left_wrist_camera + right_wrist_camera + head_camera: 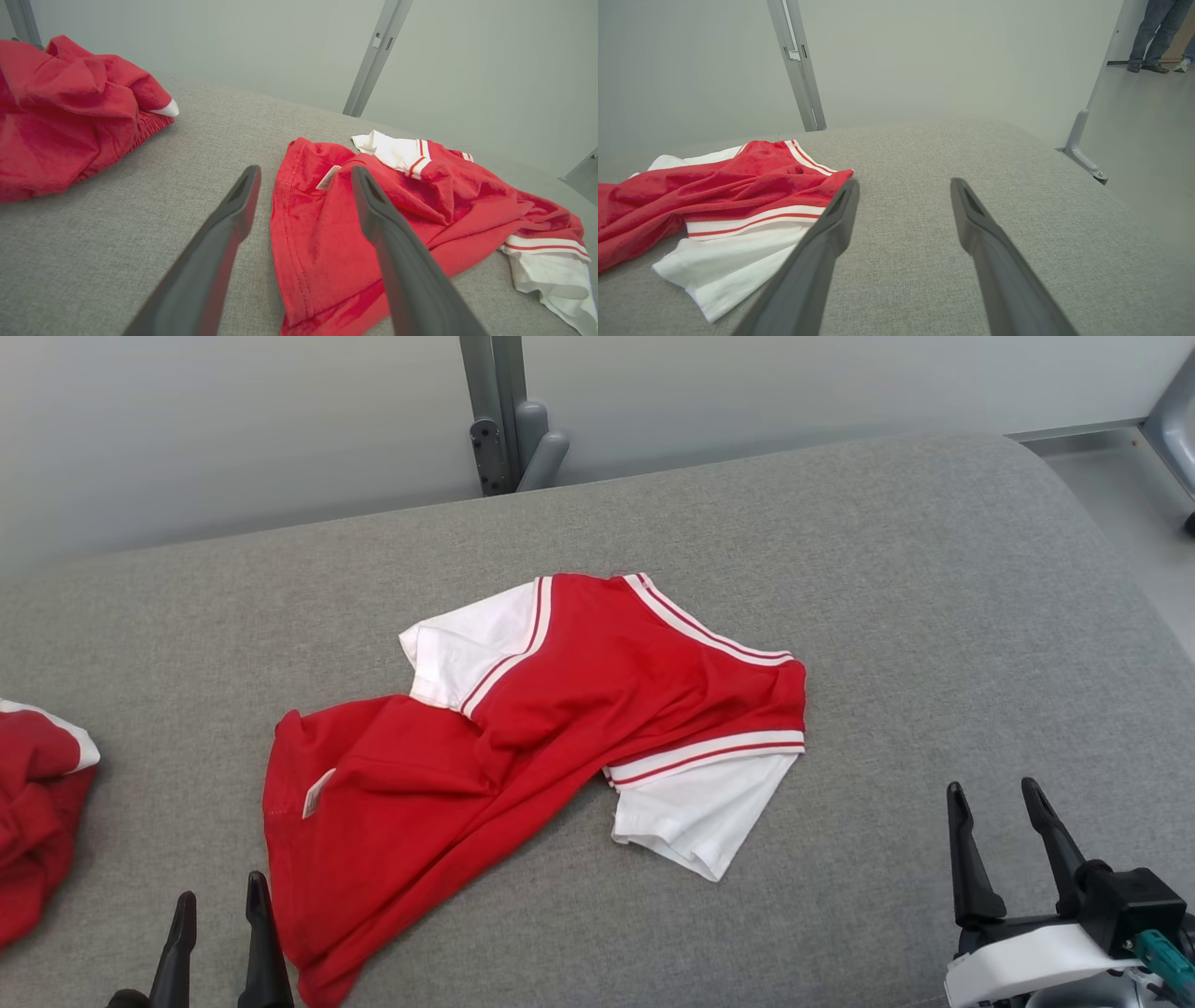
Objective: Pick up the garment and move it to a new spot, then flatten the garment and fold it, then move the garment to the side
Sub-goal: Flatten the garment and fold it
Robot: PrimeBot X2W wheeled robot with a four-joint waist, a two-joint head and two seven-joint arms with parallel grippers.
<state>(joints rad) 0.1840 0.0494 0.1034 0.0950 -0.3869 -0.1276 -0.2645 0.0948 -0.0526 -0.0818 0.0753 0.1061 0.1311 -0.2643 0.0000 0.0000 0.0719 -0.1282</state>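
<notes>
A red garment (523,728) with white sleeves and red-striped trim lies crumpled on the grey padded surface (934,616), hem toward me at the lower left. My left gripper (219,901) stands open just left of that hem, nothing between its fingers. In the left wrist view the garment (373,219) spreads ahead, a small white label showing, and the left gripper (306,172) hovers open over its near edge. My right gripper (994,793) is open, off to the right of the white sleeve. The right wrist view has the garment (738,186) at left and the right gripper (903,184) over bare fabric.
A second red garment (37,803) lies bunched at the surface's left edge, also large in the left wrist view (70,116). A grey metal post (504,411) rises behind the far edge. A person's legs (1153,32) stand on the floor far right.
</notes>
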